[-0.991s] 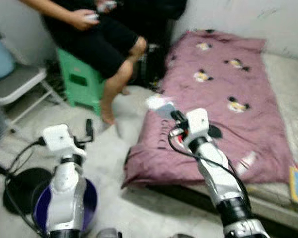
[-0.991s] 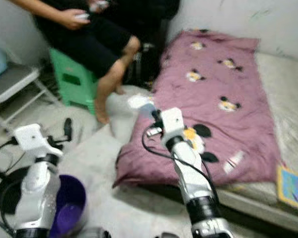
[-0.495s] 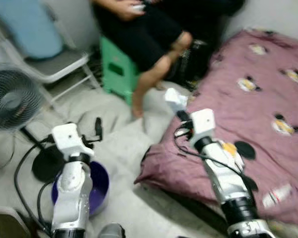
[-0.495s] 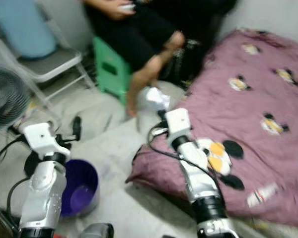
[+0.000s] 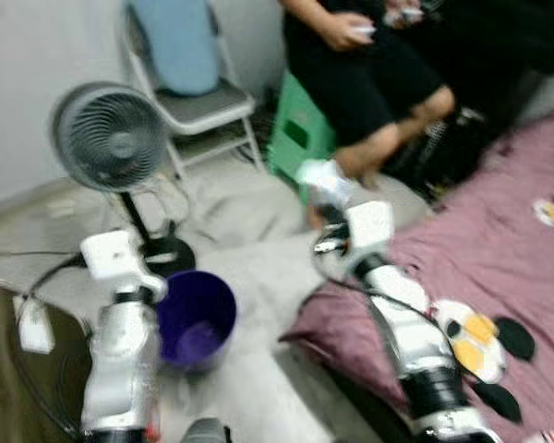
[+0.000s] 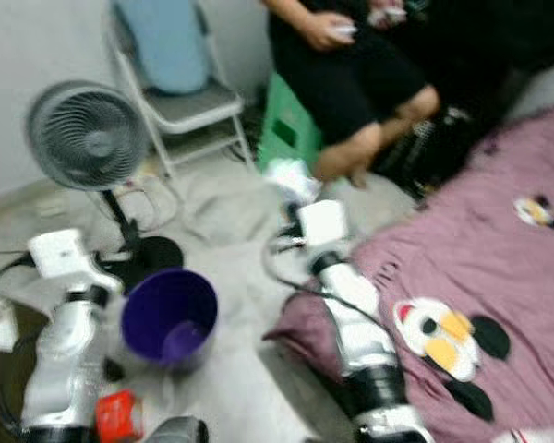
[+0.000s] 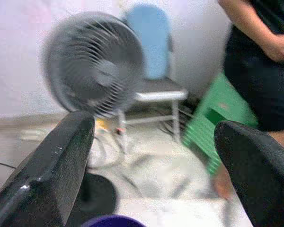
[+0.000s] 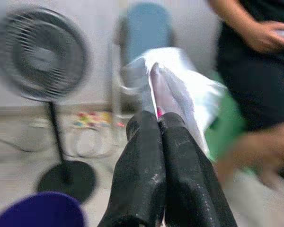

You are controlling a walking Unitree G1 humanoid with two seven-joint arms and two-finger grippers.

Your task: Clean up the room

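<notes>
— Since a second ago, has the wrapper shifted at all in the grip?

— No; what changed is the view, which has swung away from the bed so that the purple bucket (image 6: pixel 169 317), the fan (image 5: pixel 111 138) and the folding chair (image 5: pixel 192 101) now lie ahead. That is the camera turning, not the things moving. The right end effector (image 8: pixel 158 124) still has its fingers pressed together on the crumpled clear wrapper (image 8: pixel 180 90).

— Which step is this, would you say?

— Carrying a piece of litter to the bucket, I judge. The wrapper is held up in the air, off to the bed side of the bucket and not yet above it.

— And the other arm?

— The left end effector (image 7: pixel 154 156) is spread wide with nothing in it, raised just beside the bucket on the side away from the bed.

— What does the next move call for?

— Bringing the right arm across until the wrapper hangs over the bucket's mouth, then parting the fingers. A person on the green stool (image 5: pixel 300 138) sits beyond the bucket, so the swing should stay low and short.
</notes>
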